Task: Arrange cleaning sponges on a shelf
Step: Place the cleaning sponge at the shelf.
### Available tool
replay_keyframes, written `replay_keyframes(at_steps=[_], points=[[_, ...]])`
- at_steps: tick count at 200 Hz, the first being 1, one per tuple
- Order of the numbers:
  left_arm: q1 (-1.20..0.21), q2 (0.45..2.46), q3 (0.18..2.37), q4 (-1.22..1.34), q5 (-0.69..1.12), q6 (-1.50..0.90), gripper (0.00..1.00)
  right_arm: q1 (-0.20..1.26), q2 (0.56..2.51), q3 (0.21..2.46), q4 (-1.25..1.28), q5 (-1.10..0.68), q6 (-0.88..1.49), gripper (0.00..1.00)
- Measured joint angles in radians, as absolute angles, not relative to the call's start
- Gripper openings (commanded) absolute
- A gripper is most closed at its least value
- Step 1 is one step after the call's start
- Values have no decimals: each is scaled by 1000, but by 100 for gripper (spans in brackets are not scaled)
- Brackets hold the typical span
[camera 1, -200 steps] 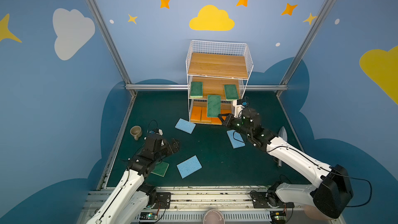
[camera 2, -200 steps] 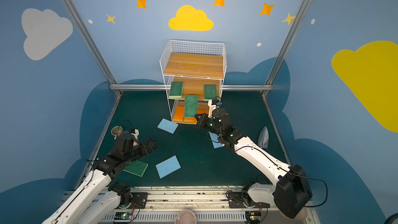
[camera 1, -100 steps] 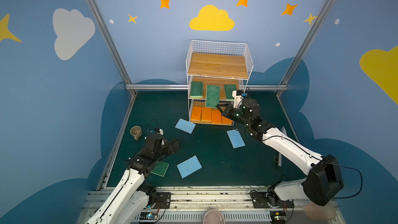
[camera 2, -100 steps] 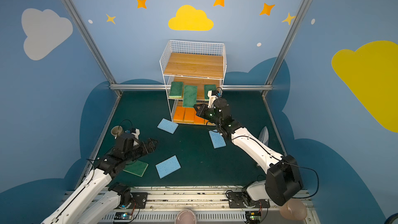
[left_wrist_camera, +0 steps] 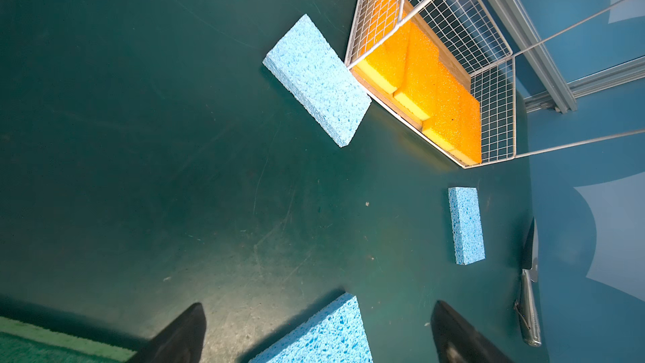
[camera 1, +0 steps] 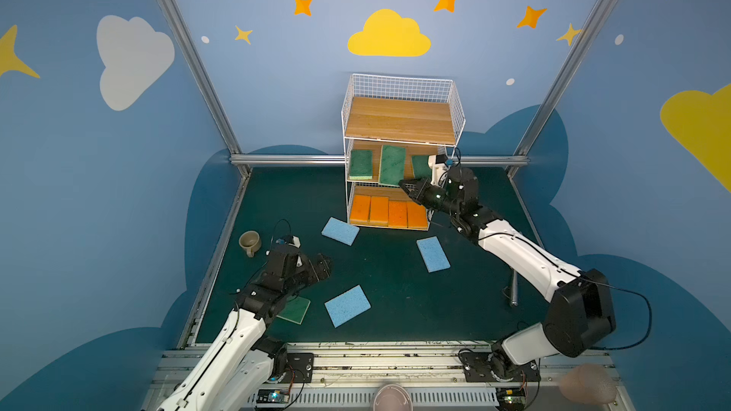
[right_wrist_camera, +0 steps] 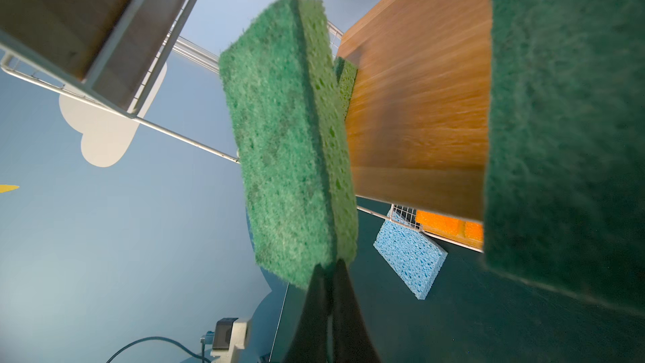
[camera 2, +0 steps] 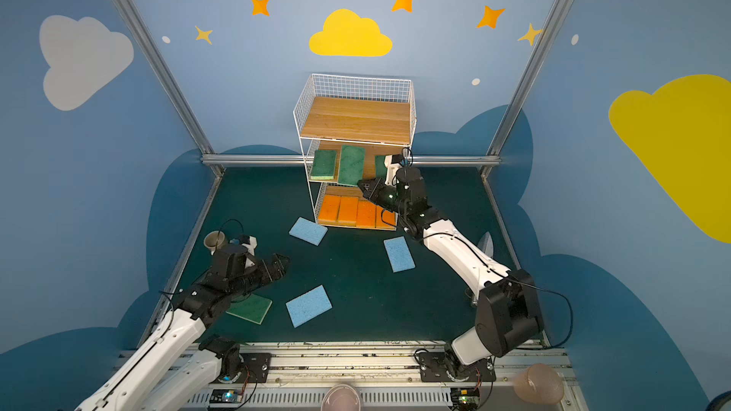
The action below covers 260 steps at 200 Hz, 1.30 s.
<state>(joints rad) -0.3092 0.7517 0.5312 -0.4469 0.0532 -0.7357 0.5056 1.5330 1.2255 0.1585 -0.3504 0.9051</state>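
Observation:
The shelf [camera 1: 399, 120] [camera 2: 356, 120] stands at the back of the green mat. My right gripper [camera 1: 404, 184] [camera 2: 362, 185] [right_wrist_camera: 328, 267] is shut on one end of a dark green sponge [camera 1: 391, 166] [right_wrist_camera: 286, 141], held tilted at the front of the middle tier between two green sponges [camera 1: 360, 164] [camera 1: 421, 166]. Several orange sponges [camera 1: 387, 211] fill the bottom tier. Three light blue sponges [camera 1: 340, 231] [camera 1: 433, 253] [camera 1: 347, 305] lie on the mat. My left gripper [camera 1: 326, 264] [left_wrist_camera: 317, 309] hangs open above the mat. Under its arm lies another green sponge [camera 1: 294, 309].
A beige cup [camera 1: 249, 242] stands by the left rail. A metal knife [camera 1: 513, 290] [left_wrist_camera: 528, 309] lies near the right edge of the mat. The shelf's top plank is bare. A pink cup [camera 1: 587, 383] sits off the mat at the front right.
My right gripper has lifted the green sponge from in front of the bottom tier up to the middle tier. The left arm has not moved.

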Motion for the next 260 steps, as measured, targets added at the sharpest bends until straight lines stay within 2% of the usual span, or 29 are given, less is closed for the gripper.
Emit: replay_keyframes(at_steps=[153, 260], points=[[-309, 755, 531, -447, 53, -724, 100, 490, 1646, 1426, -9, -384, 877, 0], [-309, 759, 531, -447, 52, -722, 100, 486, 1676, 1454, -69, -359, 860, 0]])
